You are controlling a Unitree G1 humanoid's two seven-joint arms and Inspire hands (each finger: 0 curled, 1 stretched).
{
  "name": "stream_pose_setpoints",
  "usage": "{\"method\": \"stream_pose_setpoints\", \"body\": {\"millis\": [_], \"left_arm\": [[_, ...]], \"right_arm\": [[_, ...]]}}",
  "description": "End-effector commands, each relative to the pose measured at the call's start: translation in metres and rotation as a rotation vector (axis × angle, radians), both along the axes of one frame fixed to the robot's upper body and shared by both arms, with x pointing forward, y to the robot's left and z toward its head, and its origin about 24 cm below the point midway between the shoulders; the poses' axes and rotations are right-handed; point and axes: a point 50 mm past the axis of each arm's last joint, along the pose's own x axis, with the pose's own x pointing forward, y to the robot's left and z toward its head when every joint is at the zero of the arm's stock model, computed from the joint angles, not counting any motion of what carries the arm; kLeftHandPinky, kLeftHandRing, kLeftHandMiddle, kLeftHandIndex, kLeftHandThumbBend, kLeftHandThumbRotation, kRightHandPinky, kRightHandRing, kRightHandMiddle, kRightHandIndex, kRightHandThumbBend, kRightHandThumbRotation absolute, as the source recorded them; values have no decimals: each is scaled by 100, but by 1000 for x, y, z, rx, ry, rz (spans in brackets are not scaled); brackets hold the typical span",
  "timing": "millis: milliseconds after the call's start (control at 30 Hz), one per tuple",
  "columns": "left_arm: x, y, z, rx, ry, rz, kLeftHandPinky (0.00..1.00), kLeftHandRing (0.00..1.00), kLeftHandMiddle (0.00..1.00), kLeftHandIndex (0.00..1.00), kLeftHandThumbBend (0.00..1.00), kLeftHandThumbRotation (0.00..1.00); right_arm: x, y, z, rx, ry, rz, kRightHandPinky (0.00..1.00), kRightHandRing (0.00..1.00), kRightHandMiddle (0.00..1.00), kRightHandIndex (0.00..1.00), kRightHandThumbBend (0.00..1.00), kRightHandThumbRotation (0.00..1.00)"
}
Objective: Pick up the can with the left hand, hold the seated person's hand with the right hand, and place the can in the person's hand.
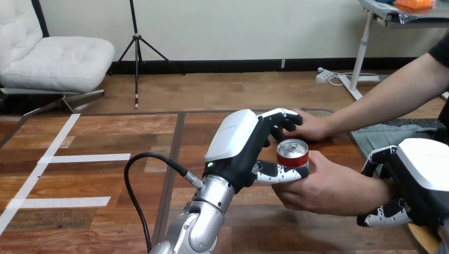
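can [293, 153]: red, silver top | upright | in person's hand [323, 185]

We take the can [293, 153] as our landmark: it stands upright above the worktop [106, 180]. Directly left of the can sits the left robot hand [241, 145], its fingers curled round the can from behind and its thumb across the front. Right of and below the can lies the person's near hand [323, 185], touching it from that side. Behind the can, the person's far hand [312, 126] rests on the worktop. Farther right of the can, the right robot hand [418, 185] closes round the person's wrist [377, 188], fingers above, thumb below.
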Motion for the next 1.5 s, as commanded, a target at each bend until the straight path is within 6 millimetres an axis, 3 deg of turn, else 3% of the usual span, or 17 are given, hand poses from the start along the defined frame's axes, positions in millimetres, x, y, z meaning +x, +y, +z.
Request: {"method": "stream_pose_setpoints", "body": {"millis": [0,233,400,533,833,1200,1467], "left_arm": [[5,4,13,-41,-3,-3,64,76,82,82,83,39],[4,6,13,-129,95,-53,89,95,97,97,91,63],[5,8,13,-180,138,-74,97,99,99,99,95,70],[5,10,13,-192,144,-81,99,100,100,100,97,73],[4,12,12,-184,141,-81,100,100,100,100,96,70],[4,12,11,-175,137,-81,100,100,100,100,97,68],[4,12,11,-170,135,-81,100,100,100,100,98,69]], "right_arm": [[6,16,20,43,-119,73,24,33,42,48,80,0],[6,15,21,39,-110,71,24,31,41,48,80,0],[7,15,22,19,-101,76,21,29,40,50,82,0],[7,15,22,8,-81,71,24,36,45,56,87,0],[7,16,23,3,-47,66,42,56,62,64,93,0],[6,17,23,5,-44,65,44,58,64,65,94,0],[5,17,23,-14,-37,73,51,66,71,69,95,0]]}}
